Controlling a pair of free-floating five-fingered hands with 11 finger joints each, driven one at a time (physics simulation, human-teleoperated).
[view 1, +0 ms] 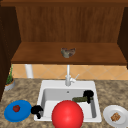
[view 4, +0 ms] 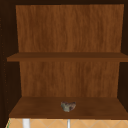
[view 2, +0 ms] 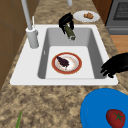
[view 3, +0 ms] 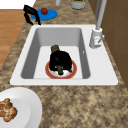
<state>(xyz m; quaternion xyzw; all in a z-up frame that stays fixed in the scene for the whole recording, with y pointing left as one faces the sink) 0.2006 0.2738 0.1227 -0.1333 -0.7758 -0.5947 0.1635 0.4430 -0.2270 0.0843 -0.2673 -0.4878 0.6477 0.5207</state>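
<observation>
Front view: right hand over the white rectangular sink, right of the faucet, fingers curled round a dark green cucumber. Left hand at the sink's left rim, fingers curled, holding nothing, beside the blue round plate.

Left side view: the right hand keeps the cucumber tilted above the sink basin; red-rimmed plate on the sink floor.

Right side view: the right hand hangs over that plate.

Upper view: small grey lump on the lower wooden shelf.
</observation>
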